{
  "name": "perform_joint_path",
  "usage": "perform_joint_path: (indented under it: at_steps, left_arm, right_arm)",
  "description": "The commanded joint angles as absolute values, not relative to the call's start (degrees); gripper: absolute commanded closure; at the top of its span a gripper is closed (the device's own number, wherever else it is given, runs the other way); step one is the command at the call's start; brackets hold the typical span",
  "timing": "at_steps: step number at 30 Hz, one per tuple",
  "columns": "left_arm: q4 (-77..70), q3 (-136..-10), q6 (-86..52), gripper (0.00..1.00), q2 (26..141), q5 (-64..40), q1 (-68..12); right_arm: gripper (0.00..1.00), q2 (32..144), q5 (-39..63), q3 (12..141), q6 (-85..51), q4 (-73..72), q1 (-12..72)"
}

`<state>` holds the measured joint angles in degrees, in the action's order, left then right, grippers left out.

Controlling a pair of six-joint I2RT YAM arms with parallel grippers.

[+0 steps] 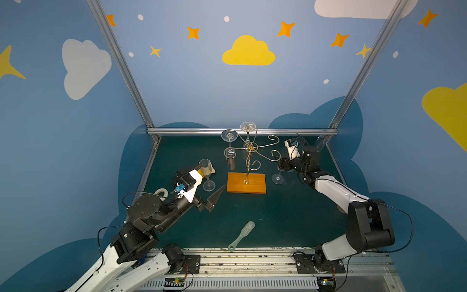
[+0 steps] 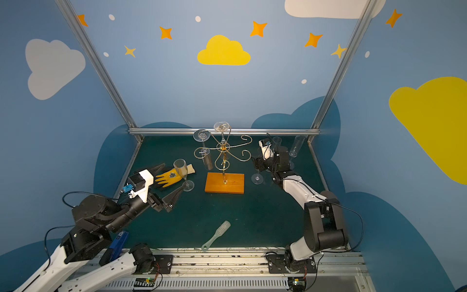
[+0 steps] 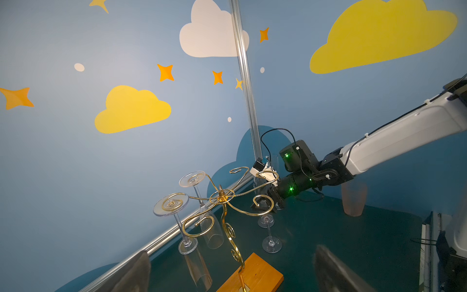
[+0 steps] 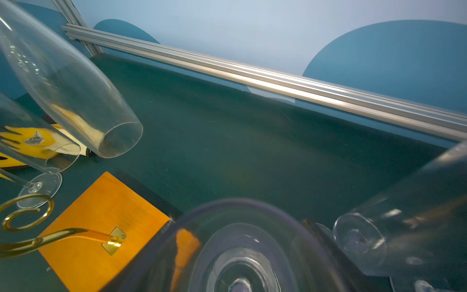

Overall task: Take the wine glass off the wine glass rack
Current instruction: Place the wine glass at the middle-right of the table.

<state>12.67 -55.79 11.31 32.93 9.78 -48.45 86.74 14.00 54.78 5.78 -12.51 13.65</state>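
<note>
I work in what looks like a robotics laboratory cell: aluminium frame posts (image 1: 121,63) hold blue walls (image 1: 189,96) painted with clouds and stars, a dark green mat (image 1: 278,217) covers the table, and my left arm (image 1: 141,222) and right arm (image 1: 336,188) are bolted to a metal rail (image 1: 252,260) beside bare cables (image 1: 408,227) and a circuit board (image 1: 174,282).

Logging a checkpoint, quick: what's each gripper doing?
Left gripper: open, empty.
Right gripper: jaws around a standing wine glass; grip cannot be told.
</note>
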Motion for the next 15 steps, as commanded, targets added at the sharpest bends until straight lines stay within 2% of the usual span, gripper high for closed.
perform_joint_path:
  at_steps: [1, 15]
  left_arm:
    - [12.0, -55.7, 11.1, 0.01, 32.3, 10.7, -48.7]
    - [13.3, -56.6, 10.3, 0.01, 31.6, 9.6, -48.7]
  right_arm:
    - [0.23, 83.7, 13.7, 55.2, 5.2, -10.7, 13.8]
    - [0.23, 70.7, 9.9, 51.1, 4.9, -5.2, 13.6]
